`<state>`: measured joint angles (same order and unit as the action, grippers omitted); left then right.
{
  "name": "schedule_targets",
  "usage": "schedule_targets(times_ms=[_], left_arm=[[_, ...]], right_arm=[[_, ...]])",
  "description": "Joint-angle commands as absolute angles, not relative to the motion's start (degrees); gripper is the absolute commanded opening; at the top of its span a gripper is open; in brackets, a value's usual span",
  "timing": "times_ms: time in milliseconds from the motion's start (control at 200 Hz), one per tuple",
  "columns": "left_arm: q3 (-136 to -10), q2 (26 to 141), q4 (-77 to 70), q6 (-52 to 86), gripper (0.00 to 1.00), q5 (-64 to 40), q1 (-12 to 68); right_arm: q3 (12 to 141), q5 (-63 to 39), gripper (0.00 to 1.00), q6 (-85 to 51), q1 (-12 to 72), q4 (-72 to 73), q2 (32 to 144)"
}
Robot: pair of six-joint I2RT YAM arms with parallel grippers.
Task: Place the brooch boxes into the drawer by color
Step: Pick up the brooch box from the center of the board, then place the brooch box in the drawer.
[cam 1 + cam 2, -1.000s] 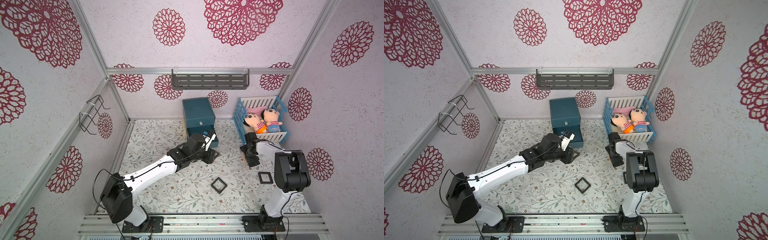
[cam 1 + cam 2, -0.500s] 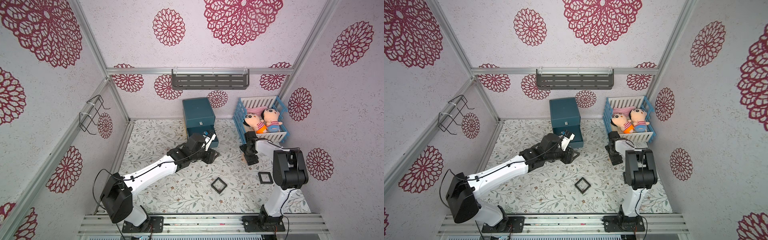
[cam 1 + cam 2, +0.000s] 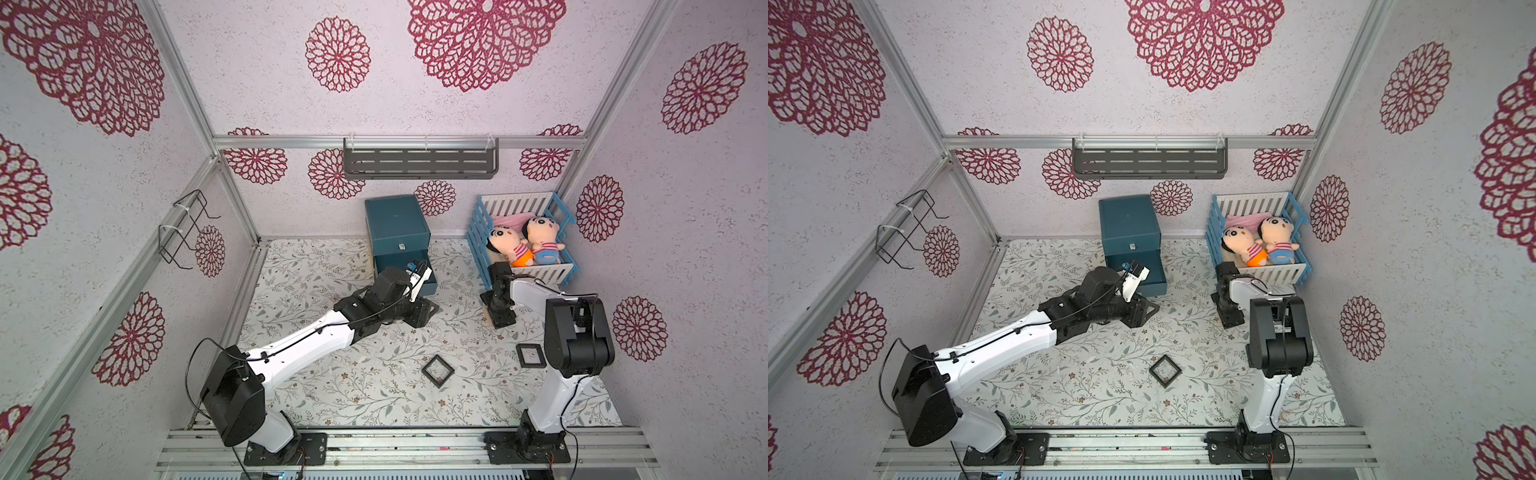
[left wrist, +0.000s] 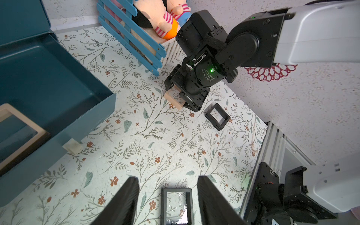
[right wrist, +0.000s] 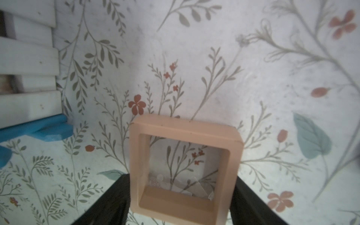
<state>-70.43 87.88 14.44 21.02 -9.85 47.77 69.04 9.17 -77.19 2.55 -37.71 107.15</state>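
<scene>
- The right hand (image 5: 181, 177) is low over the tabletop (image 3: 332, 374) at about 3 o'clock, just in front of the blue-and-white crib (image 3: 478, 241).
- Its fingers (image 5: 109, 202) flank a pink brooch box (image 5: 185, 126) and sit close against two opposite sides. I cannot tell whether they press it.
- That box rests on the floral tabletop, near the crib's corner.
- The left hand (image 4: 167, 178) hangs near the centre of the tabletop, just in front of the open drawer. Its fingers are apart with nothing between them.
- The drawer chest (image 3: 397, 224) stands at 12 o'clock against the back wall. Its bottom drawer (image 4: 58, 97) stands open and a second pink brooch box (image 4: 23, 118) lies inside.
- One black brooch box (image 3: 437, 371) lies at about 5 o'clock, in the open.
- The other black brooch box (image 3: 530, 355) lies at about 4 o'clock, just beside the right arm. The two are well apart.
</scene>
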Motion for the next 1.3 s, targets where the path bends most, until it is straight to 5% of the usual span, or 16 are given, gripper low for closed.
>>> schedule_targets(times_ms=[0,305,756,1296], left_arm=[[-71.43,88.10,14.66,20.60,0.55,-10.11,48.18],[-71.32,87.34,14.69,21.38,0.55,-8.47,48.13],[-70.44,83.75,16.85,24.48,0.55,-4.59,45.71],[-71.18,78.98,26.70,31.16,0.54,5.24,39.19]], right_arm=[[68.87,9.07,0.75,-78.29,2.90,-38.29,108.72],[70.33,14.03,0.57,-75.36,4.49,-39.56,105.42],[70.89,21.88,0.52,-56.68,12.65,-38.86,93.84],[85.80,9.47,0.41,-26.01,25.59,-39.76,93.59]])
